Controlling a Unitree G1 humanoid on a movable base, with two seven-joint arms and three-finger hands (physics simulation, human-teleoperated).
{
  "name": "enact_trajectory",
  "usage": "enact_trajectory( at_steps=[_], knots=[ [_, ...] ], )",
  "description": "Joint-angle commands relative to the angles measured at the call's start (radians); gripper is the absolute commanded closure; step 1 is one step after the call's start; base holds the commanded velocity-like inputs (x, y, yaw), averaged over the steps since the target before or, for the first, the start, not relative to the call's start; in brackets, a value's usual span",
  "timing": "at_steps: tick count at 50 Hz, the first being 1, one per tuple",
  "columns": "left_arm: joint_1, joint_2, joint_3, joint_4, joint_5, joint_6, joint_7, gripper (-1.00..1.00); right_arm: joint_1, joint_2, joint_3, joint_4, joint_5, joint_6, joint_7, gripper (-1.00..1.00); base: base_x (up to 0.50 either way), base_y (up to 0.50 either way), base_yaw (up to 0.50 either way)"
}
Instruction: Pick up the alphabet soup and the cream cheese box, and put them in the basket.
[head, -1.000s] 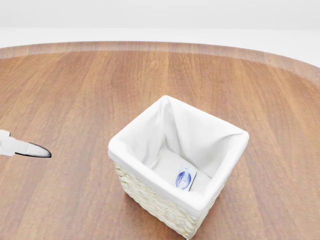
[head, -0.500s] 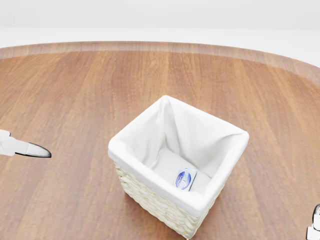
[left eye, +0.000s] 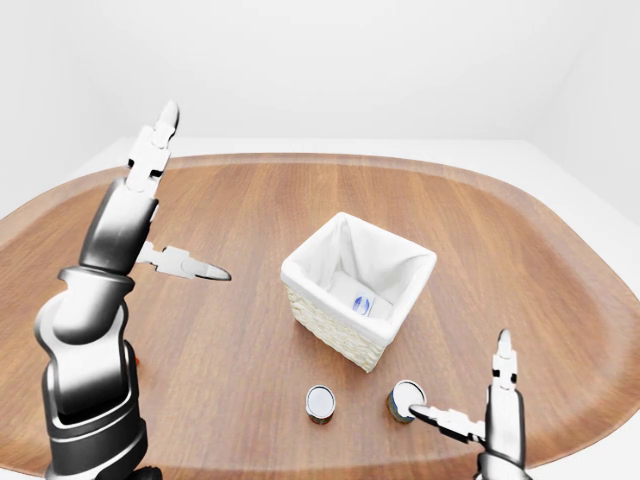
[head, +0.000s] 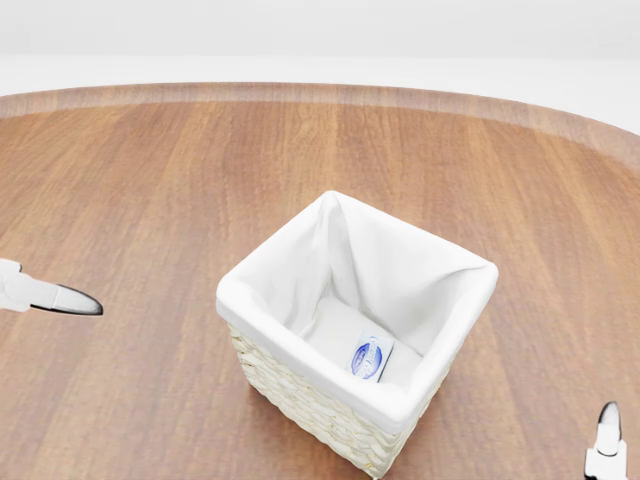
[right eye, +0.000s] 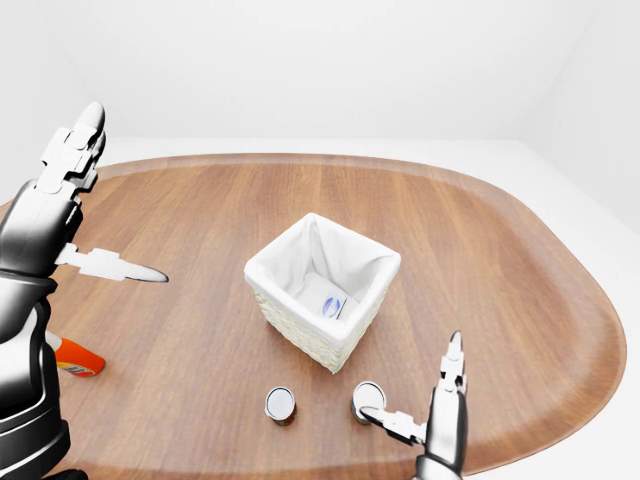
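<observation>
Cream cheese box (head: 368, 358) lies inside the basket (left eye: 330, 325). Two cans (left eye: 320, 402) and (left eye: 405, 398) stand just below the basket in the left-eye view; which is the soup cannot be told. Right hand (left eye: 480, 420), fingers spread, empty, beside the right can. Left hand (left eye: 150, 215) raised, released. Advise confirming the label, then closing squarely round the can's body.

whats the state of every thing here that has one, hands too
basket: upright on the table, open top, white liner
cream cheese box: lying inside the basket, on its bottom
left can: upright on the table, outside the basket
right can: upright on the table, outside the basket, a finger of the right hand beside it
left hand: raised, open, empty
right hand: open, empty
orange thing: on the table, partly hidden
</observation>
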Motion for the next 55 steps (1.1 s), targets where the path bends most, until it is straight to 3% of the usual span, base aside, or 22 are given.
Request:
enact_trajectory(
  at_steps=[1, 11, 55],
  knots=[
    [-0.013, -0.012, 0.01, -0.008, -0.013, 0.0, 0.001, -1.0, -0.009, -0.035, 0.044, 0.02, -0.031, 0.0, -0.049, -1.0, 0.0, 0.0, 0.0],
    [-0.015, -0.01, 0.009, -0.02, -0.011, 0.0, -0.003, -1.0, -0.02, -0.051, 0.05, 0.03, -0.047, 0.0, -0.092, -1.0, 0.0, 0.0, 0.0],
    [-0.013, -0.014, 0.005, 0.009, -0.004, 0.0, 0.002, -1.0, -0.077, -0.147, 0.221, 0.21, -0.115, 0.0, -0.166, -1.0, 0.0, 0.0, 0.0]
  ],
)
